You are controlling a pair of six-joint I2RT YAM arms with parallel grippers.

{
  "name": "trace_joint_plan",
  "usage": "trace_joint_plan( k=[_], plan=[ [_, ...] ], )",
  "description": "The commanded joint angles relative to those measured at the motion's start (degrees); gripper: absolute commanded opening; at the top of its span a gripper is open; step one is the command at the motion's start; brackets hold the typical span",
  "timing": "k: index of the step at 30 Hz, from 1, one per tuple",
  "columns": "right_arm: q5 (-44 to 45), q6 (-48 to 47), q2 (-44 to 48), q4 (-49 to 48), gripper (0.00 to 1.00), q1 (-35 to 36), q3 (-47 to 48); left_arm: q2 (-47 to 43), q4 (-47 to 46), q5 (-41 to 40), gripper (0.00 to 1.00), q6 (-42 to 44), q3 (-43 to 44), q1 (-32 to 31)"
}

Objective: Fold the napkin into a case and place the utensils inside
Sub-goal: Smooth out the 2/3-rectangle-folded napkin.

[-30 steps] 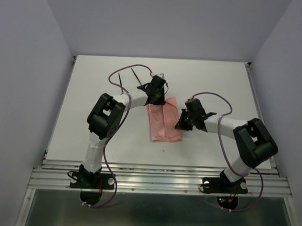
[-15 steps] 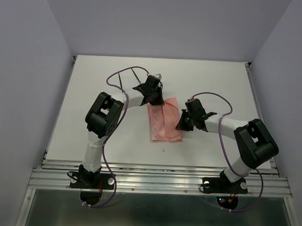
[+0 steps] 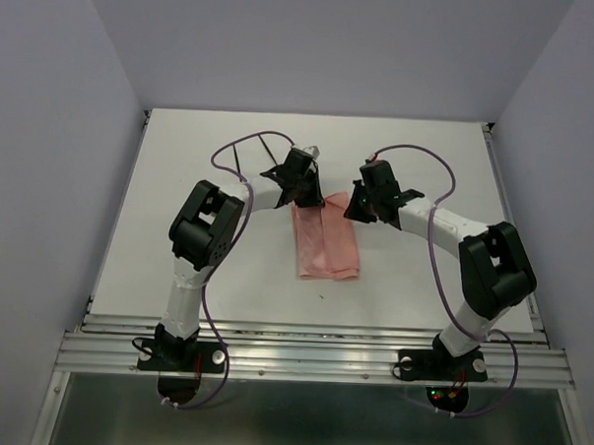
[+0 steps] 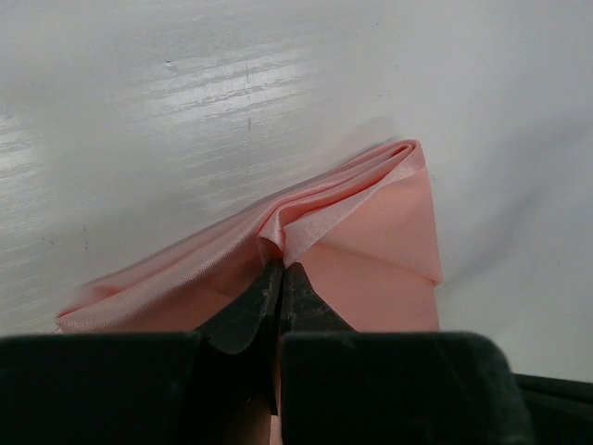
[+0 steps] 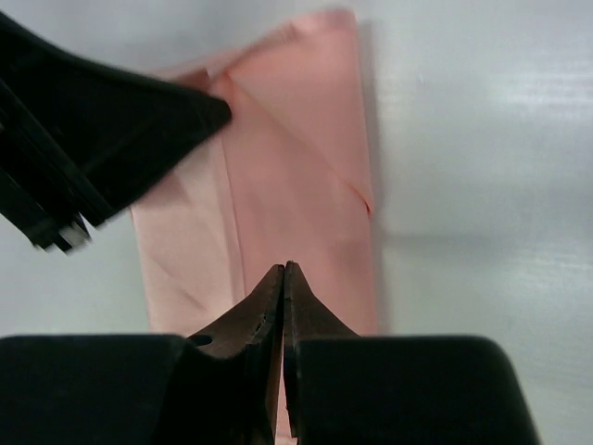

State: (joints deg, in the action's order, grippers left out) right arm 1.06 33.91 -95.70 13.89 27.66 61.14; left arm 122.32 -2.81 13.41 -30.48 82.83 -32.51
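Both hands at the far end of the napkin (image 3: pixel 328 246)

It lies mid-counter (image 3: pixel 180 198) as a narrow folded strip, long axis running near to far. The left hand (image 4: pixel 281 271) pinches a raised fold near the middle of the far edge. The right hand (image 5: pixel 283 271), fingers pressed together, hovers over the far-right edge, apparently gripping nothing.

Overhead view looks down from behind; wrist views (close) share the napkin (image 4: pixel 371 232).

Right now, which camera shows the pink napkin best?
Top external view: nearly the whole napkin shows as a long folded strip. Left wrist shows only one bunched end, close up; right wrist shows most of it, near end cut off.
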Motion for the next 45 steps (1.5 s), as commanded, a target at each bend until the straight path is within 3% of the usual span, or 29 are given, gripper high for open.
trace_joint_plan(
  k=[1,8,20,29,39,45],
  plan=[
    [1.84,-2.45,-4.83,0.08,0.08,-1.46,7.48,-1.12,-0.89,0.83,0.0,2.0,-0.48,0.26],
    [2.19,-3.32,-10.99,0.52,0.25,-2.7,14.17,-0.68,0.87,0.48,0.0,4.11,2.25,0.52],
    [2.72,-4.38,-13.81,2.28,0.28,-3.84,18.14,0.46,2.54,0.57,0.0,5.43,5.33,1.66],
    [1.05,-4.2,-7.5,2.37,0.49,-3.84,9.54,1.69,2.72,0.74,0.0,6.13,7.35,1.84],
    [-12.2,-1.31,2.35,-3.95,0.55,-3.84,-7.25,2.66,2.72,0.13,0.0,7.1,8.67,2.28],
    [-15.9,2.73,7.37,-8.0,0.56,-3.84,-15.79,3.18,4.13,0.13,0.0,6.92,9.9,2.28]
  ],
)
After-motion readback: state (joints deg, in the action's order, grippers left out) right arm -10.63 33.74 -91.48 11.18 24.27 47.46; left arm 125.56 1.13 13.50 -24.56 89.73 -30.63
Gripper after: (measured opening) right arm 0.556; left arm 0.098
